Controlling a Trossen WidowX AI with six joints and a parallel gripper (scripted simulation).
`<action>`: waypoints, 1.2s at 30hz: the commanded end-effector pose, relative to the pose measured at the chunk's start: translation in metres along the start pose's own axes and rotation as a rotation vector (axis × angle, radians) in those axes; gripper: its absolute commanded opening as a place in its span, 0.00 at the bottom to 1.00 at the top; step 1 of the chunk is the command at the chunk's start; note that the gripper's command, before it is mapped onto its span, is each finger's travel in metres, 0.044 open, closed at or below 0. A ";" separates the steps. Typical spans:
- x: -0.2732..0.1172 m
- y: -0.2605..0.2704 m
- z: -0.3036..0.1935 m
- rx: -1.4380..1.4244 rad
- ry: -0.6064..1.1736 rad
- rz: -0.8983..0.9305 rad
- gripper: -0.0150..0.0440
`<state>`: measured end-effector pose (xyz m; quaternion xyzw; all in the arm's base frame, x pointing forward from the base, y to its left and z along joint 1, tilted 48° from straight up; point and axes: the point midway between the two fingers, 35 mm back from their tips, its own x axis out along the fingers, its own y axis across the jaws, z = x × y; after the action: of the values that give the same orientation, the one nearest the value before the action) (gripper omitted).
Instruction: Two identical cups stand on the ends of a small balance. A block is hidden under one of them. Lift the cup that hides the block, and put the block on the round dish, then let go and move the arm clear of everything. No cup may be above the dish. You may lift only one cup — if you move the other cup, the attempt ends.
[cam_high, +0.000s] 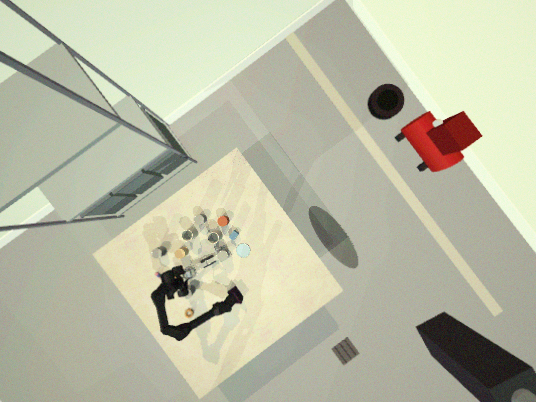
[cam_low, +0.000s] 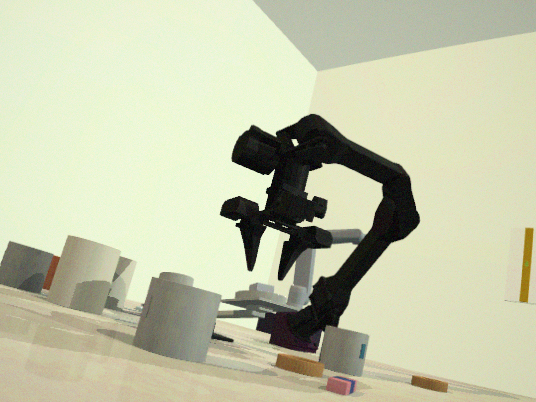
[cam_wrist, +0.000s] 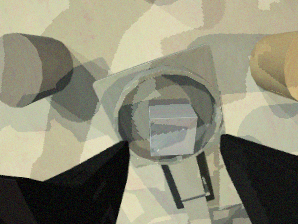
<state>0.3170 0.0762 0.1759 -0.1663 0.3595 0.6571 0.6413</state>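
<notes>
The pale lilac-grey block lies uncovered inside a round rim on the square end plate of the balance. My gripper is open and empty, pointing down above that plate, with one finger to each side of the block as seen from the wrist. A grey cup with a blue mark stands upright on the table, off the balance. A grey round top near the balance's far end looks like the other cup. A pale blue disc, apparently the round dish, lies beyond it with no cup over it.
A grey cylinder and a tan cylinder flank the balance plate. A large grey cylinder, a cream cylinder, wooden pieces and a pink-and-blue block stand around. An orange piece is farther back.
</notes>
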 end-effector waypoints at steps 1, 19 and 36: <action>0.007 0.000 0.000 0.009 0.000 0.005 0.69; 0.035 0.000 0.000 0.053 -0.010 0.011 0.69; 0.018 -0.001 0.000 0.079 -0.018 -0.026 0.25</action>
<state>0.3126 0.1002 0.1531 -0.1434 0.3760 0.6493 0.6454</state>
